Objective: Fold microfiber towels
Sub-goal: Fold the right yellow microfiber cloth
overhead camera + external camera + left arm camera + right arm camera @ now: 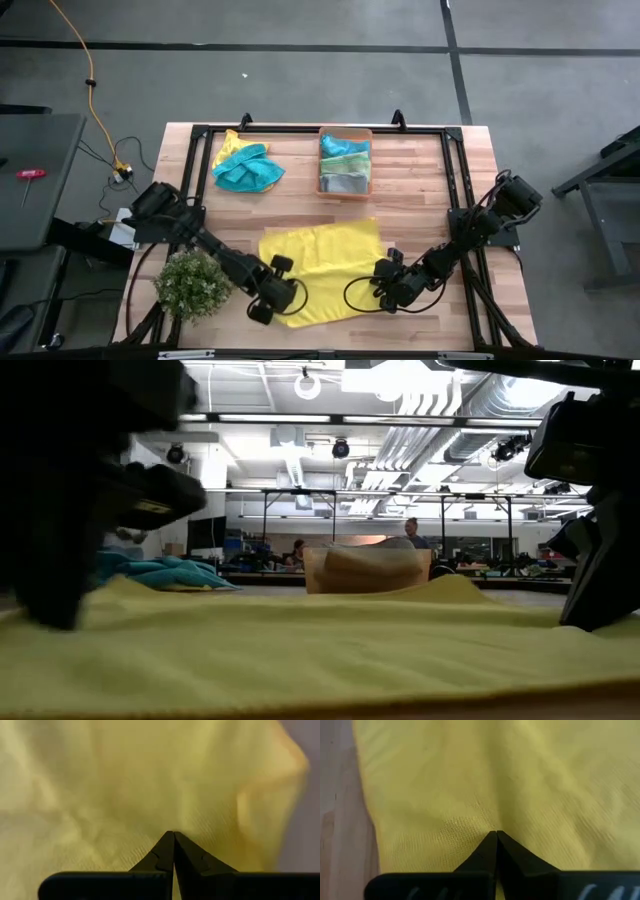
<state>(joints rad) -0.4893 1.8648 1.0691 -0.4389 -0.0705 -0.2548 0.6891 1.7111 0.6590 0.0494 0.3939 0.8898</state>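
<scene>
On the wooden bench (420, 200), some folded towels (345, 160) are already sitting in the orange bin (322, 160), a teal-and-yellow heap (246, 168) is waiting, and the yellow towel (320, 262) is lying spread, both the left gripper (262, 312) and right gripper (385, 300) over it, jaws together and empty.

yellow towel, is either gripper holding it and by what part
Neither is. The left gripper is shut and empty over the yellow towel's left part, and the right gripper is shut and empty over its right part.
</scene>
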